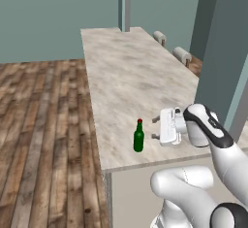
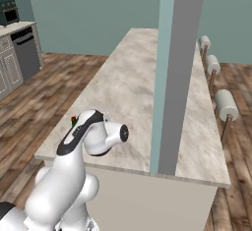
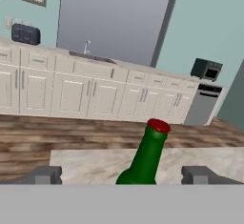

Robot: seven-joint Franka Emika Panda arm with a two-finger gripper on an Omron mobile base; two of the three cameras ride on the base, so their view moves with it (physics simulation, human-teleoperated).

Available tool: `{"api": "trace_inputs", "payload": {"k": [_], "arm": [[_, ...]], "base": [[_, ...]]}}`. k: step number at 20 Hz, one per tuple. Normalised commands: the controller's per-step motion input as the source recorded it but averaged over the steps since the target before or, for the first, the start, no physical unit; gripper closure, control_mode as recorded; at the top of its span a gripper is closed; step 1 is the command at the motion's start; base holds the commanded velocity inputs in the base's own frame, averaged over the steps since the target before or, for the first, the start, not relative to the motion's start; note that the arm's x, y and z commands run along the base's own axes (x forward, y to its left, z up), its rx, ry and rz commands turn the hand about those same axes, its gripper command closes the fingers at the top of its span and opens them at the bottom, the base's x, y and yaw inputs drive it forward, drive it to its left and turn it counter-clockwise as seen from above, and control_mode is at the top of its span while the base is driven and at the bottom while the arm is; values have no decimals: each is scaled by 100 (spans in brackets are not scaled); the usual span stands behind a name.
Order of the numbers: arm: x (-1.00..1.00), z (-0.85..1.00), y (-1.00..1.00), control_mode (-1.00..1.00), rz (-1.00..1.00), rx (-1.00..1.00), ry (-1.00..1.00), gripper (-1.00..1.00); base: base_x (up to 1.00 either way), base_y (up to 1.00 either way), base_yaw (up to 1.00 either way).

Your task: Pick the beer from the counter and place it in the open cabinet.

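The beer [image 1: 139, 137] is a dark green bottle with a red cap, upright on the marbled counter [image 1: 126, 72] near its front left corner. My gripper [image 1: 155, 128] lies level just right of it, fingers pointing at the bottle, open, a small gap away. In the hand view the beer [image 3: 145, 158] rises between the two spread fingertips [image 3: 45, 175], slightly right of centre, on the counter [image 3: 81, 163]. From the right base view my arm covers most of the beer [image 2: 74, 120]; just its cap peeks out. The open cabinet is out of view.
A tall teal-grey pillar [image 1: 223, 52] stands on the counter's right side [image 2: 172, 72]. Stools with white rolled seats [image 2: 226, 104] line the right edge. Wooden floor [image 1: 43, 125] lies left. White base cabinets [image 3: 71, 89] and a dishwasher [image 3: 202, 105] stand beyond.
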Motion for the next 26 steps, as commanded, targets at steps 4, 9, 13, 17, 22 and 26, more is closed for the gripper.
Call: {"api": "trace_inputs", "payload": {"k": [4, 9, 13, 17, 22, 26], "arm": [[17, -9, 6, -100, 0, 2, 1, -100], [24, -4, 1, -100, 0, 2, 3, -100], [24, -2, 0, -100, 0, 2, 7, -100], [20, -7, 0, -100, 0, 2, 7, -100], [6, -10, 0, -100, 0, 2, 6, -100], [0, -10, 0, -100, 0, 1, 4, -100]], "base": [[0, 0, 0], [0, 0, 0], [0, 0, 0], [0, 0, 0], [0, 0, 0], [0, 0, 0]]}}
